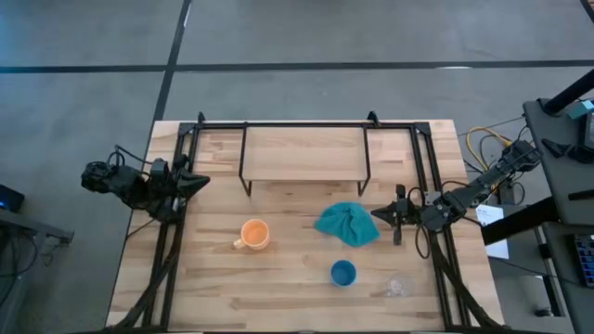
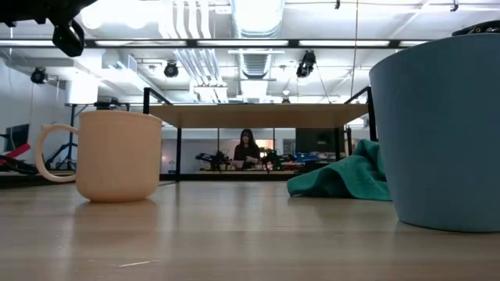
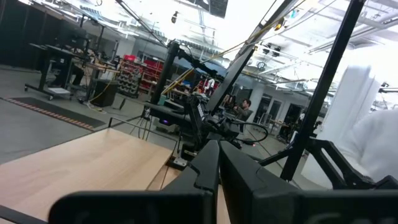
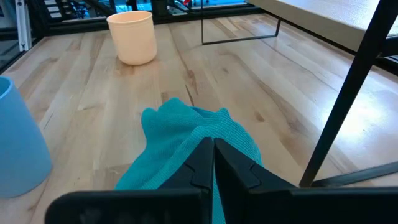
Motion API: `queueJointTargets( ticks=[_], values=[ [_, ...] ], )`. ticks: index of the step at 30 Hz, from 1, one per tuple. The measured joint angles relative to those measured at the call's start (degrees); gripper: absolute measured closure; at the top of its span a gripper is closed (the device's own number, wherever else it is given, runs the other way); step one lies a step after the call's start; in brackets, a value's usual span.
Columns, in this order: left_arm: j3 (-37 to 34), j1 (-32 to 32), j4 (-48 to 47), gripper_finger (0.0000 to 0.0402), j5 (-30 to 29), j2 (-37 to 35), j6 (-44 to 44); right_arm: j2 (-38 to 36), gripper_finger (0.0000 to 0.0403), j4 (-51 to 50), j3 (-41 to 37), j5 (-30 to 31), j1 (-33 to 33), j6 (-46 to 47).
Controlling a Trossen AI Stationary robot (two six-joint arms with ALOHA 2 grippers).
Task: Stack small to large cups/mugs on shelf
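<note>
Right tool (image 1: 379,214), fingers pressed together just beside the teal cloth (image 1: 348,224), should spread before approaching the clear glass cup (image 1: 399,285) squarely.

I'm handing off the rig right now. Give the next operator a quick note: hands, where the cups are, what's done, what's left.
Left hand: shut, empty, parked at the table's left edge.
Right hand: shut, empty, at the right edge of the teal cloth.
Orange mug: upright on the table, in front of the shelf.
Blue cup: on the table near the front, right of the mug.
Clear glass cup: on the table, right of the blue cup.
Done: nothing; the shelf holds no cups.
Left: move all three cups to the shelf and stack them by size.
</note>
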Motion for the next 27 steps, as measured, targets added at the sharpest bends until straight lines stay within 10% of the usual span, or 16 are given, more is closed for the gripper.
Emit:
queueJointTargets(
  ticks=[27],
  values=[
    [0.0,0.0,0.0,0.0402,0.0,0.0,0.0,0.0,0.0394,10.9,0.0,-2.9,0.0,6.2]
  ],
)
